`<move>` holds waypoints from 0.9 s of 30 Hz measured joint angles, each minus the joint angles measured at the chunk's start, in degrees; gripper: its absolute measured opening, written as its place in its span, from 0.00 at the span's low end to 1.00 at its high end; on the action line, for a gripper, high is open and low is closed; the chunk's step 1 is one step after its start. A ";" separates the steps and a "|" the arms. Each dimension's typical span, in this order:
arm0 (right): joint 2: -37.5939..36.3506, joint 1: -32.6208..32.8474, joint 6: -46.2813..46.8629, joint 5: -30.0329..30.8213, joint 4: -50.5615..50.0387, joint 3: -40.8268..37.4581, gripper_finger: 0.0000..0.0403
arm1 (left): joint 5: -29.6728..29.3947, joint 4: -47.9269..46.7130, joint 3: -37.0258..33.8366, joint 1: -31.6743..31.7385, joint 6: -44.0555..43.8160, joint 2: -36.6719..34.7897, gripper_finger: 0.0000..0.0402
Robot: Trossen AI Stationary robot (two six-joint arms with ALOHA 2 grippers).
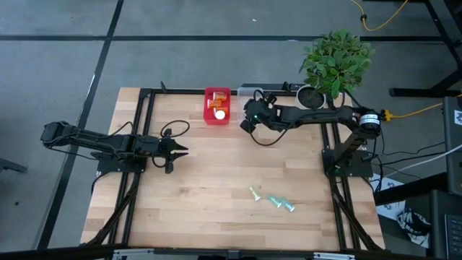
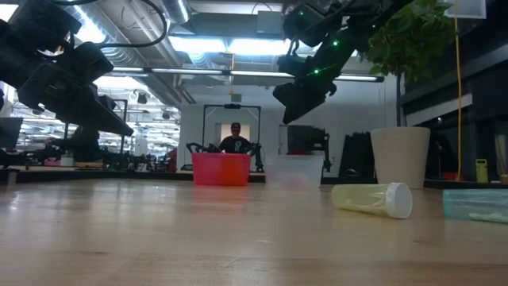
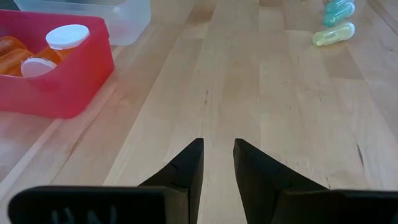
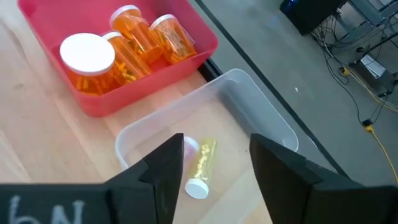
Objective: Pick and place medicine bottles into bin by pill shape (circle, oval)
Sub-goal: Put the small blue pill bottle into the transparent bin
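A red bin [image 1: 217, 105] at the table's far side holds orange bottles with white caps [image 4: 87, 57]. One bottle stands upright and the others lie on their sides. A clear bin [image 4: 261, 124] stands next to it. A yellow vial [image 4: 202, 165] lies on the clear bin's floor, and a pale cap [image 4: 189, 146] shows beside it. My right gripper [image 4: 214, 165] hovers open and empty above the clear bin. Three pale vials lie on the table toward the near right: one yellow-green [image 1: 254, 192] and two teal [image 1: 281, 204]. My left gripper [image 3: 217, 149] hovers over the table's left middle, narrowly open and empty.
A potted plant [image 1: 333, 61] in a white pot [image 2: 399, 156] stands at the far right corner, behind my right arm. Bare wood [image 1: 216, 173] lies between my left gripper and the loose vials. A person [image 2: 235, 139] shows in the room beyond the table.
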 joint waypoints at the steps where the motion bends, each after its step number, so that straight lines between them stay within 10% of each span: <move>1: 0.00 0.05 0.03 0.00 -0.03 0.00 0.47 | 0.02 0.01 0.00 -0.01 0.00 0.02 0.21; 15: -7.76 15.18 9.70 -0.79 -18.44 5.79 0.47 | 0.02 -0.01 0.00 0.01 0.02 0.01 0.21; 27: -8.81 34.78 35.43 -32.37 -41.18 5.83 0.47 | 0.03 -0.01 0.00 0.01 -0.05 0.00 0.21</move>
